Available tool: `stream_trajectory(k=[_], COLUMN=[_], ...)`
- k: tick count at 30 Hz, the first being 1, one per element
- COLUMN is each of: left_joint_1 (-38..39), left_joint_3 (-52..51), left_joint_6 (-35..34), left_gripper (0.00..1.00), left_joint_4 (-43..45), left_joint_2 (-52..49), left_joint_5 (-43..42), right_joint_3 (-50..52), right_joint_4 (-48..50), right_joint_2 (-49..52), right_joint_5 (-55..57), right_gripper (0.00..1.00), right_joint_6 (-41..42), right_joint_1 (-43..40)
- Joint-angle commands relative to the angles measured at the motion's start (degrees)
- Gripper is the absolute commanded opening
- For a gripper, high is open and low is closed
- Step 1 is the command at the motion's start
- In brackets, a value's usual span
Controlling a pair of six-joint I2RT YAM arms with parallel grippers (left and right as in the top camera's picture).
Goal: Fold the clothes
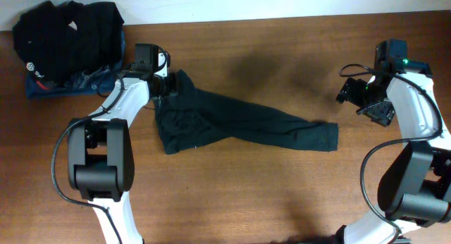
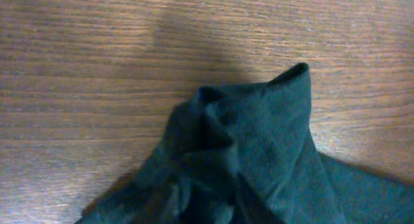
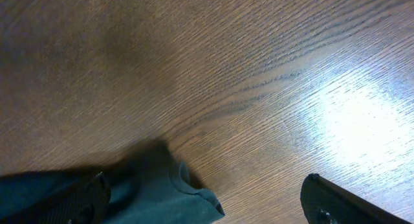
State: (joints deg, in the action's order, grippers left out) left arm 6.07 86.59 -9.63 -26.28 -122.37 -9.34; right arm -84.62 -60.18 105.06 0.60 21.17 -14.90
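shirt (image 1: pixel 232 124) lying crumpled across table (image 1: pixel 282 46), left of centre | seeming soft, light, limp, likely sagging and bunching when lifted | best taking hold at corners or hem | left gripper (image 1: pixel 163 85) sitting on its bunched upper-left corner, jaws not showing, cannot tell | right gripper (image 3: pixel 204 185) hovering by the other end, fingers wide apart, holding nothing

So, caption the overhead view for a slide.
Left gripper at corner of dark fabric garment on wooden table; right gripper open.
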Motion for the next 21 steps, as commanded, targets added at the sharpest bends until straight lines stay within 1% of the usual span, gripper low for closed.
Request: stream_trajectory(k=[1, 3, 4, 5, 9, 12, 18, 21], left_joint_1=[0.0, 0.0, 0.0, 0.0, 0.0, 0.0, 0.0, 0.0], left_joint_3=[0.9, 0.9, 1.0, 1.1, 1.8, 1.8, 1.8, 1.8], left_joint_6=[0.3, 0.3, 0.3, 0.3, 0.3, 0.3, -0.5, -2.8], left_gripper=[0.14, 0.04, 0.01, 0.01, 0.01, 0.01, 0.01, 0.01], left_joint_4=[-0.4, -1.3, -1.8, -2.6, -4.8, -5.2, -5.6, -5.7], left_joint_2=[-0.4, 0.0, 0.3, 0.7, 2.3, 3.9, 8.1, 10.1], left_joint_5=[-1.0, -1.0, -1.0, -1.0, -1.1, -3.1, -8.5, -9.4], right_joint_3=[0.5, 0.5, 0.5, 0.4, 0.4, 0.3, 0.3, 0.3], right_joint_4=[-0.3, -0.7, -1.4, -2.4, -5.7, -6.5, -7.0, -7.3], right_joint_2=[0.3, 0.3, 0.3, 0.3, 0.3, 0.3, 0.3, 0.3], right_joint_5=[-0.1, -0.1, -0.4, -1.1, -3.4, -6.1, -18.5, -27.2], right_gripper=[0.99, 0.99, 0.99, 0.99, 0.99, 0.99, 0.99, 0.99], right_joint_6=[0.1, -0.2, -1.6, -2.8, -3.6, -5.3, -10.6, -12.9], right_joint_1=[-0.1, -0.1, -0.1, -0.1, -0.2, -0.2, -0.2, -0.1])
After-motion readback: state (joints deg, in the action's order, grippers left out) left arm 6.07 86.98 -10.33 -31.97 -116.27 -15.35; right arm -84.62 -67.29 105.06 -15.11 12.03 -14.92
